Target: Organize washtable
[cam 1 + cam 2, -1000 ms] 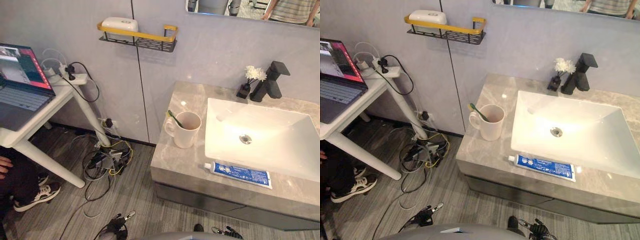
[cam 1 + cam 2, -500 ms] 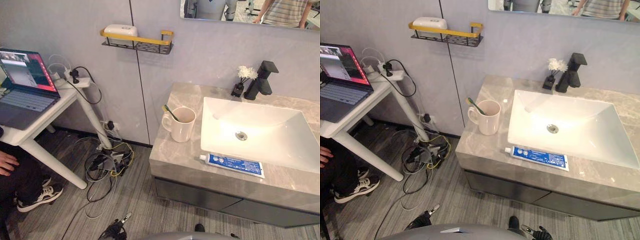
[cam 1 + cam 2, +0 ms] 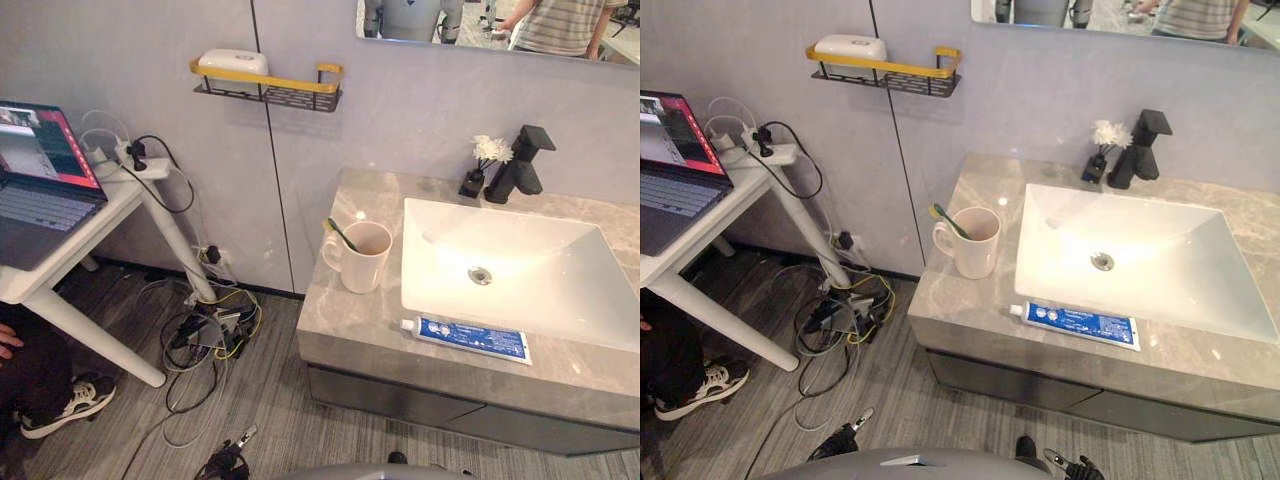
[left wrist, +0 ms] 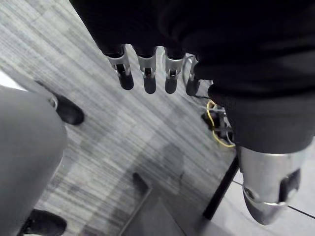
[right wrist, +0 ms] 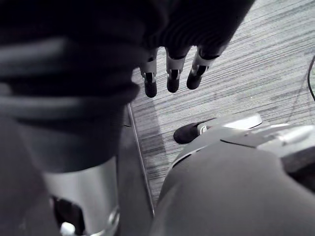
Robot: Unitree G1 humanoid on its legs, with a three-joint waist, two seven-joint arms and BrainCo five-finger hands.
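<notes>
Marble desk (image 3: 335,315): toothpaste tube (image 3: 466,339) flat at front edge, mug (image 3: 362,262) near. Left hand (image 4: 149,74), right hand (image 5: 172,74) hang low, fingers straight, empty. Best pinch tube mid-body.

The robot's right hand (image 5: 172,69) is hanging above a grey, wood-grained plank floor (image 5: 256,64), its silver, dark-tipped fingers (image 5: 150,78) lying straight in a row and holding nothing. Its thumb (image 5: 81,191) is standing apart from them. Beyond the fingers the planks are running in fine stripes, and a dark flat panel (image 5: 132,196), too dim to identify, is rising just beside the thumb.
</notes>
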